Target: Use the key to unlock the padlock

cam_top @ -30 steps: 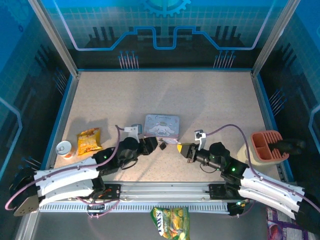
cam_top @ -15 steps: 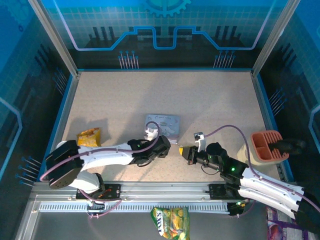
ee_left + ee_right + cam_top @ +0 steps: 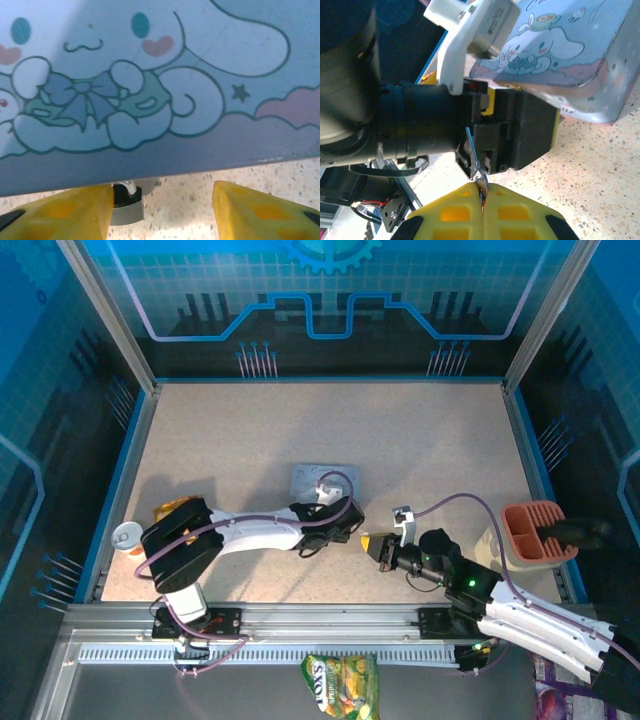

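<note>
Key (image 3: 476,170): nipped tight in right gripper (image 3: 482,200), long axis pointing straight out from fingertips
Opposite: left gripper (image 3: 162,200) half-spread, empty

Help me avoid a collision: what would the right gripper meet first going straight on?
Likely the left gripper, sitting just ahead of the key pinched in the right gripper; depth is unclear.
</note>
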`<state>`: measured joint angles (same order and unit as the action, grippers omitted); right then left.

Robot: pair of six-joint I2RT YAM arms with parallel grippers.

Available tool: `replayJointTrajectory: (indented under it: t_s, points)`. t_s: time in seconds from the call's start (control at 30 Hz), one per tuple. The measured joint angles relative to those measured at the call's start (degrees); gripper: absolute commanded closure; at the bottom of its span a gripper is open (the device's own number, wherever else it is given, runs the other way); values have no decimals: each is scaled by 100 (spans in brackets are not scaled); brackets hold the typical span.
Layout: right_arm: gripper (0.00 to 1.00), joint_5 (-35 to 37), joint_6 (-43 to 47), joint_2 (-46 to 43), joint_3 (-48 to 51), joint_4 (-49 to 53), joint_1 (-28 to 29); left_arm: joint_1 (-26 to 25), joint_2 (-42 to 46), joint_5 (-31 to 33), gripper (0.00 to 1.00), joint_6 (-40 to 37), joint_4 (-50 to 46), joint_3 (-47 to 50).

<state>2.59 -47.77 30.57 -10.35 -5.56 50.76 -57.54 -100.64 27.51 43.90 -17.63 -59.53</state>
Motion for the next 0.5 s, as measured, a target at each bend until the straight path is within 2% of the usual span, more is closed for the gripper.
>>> replayJointTrajectory:
  t_s: [0.27,0.5]
  points:
    - [100,4,-17,-24,42,72,0,-50,168,125,44,-498,-4,-24]
    - [100,0,-22,232,55,13,-11,-101,1539,-208,43,-507,1064,1408]
